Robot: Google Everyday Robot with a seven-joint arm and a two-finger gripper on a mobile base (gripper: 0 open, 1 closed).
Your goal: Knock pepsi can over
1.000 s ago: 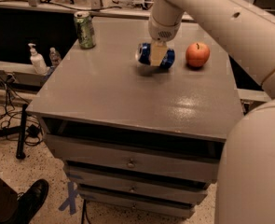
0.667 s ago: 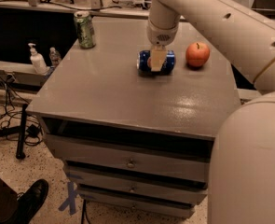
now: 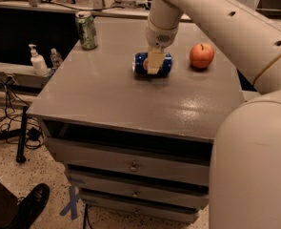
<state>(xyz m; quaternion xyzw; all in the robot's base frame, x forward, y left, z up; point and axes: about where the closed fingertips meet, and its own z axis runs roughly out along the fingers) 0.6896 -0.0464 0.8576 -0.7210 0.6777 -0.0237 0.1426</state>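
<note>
One small dark blue pepsi can [image 3: 141, 64] lies on its side on the grey metal cabinet top [image 3: 130, 99], towards the back, approx. centre. Long axis runs left-right across the view, roughly parallel w/ the front edge; a paler rim shows at its left end. Body glossy blue, logo not visible. White gripper [image 3: 155, 65] sits right over the can's middle, covering part of its front; apart or clamped, can't tell. Round red apple [image 3: 202, 56] near its right end. Pale green can [image 3: 86, 30] upright, back-left corner.

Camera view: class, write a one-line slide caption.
End effector over the pepsi can, lying on its side beside an apple.
</note>
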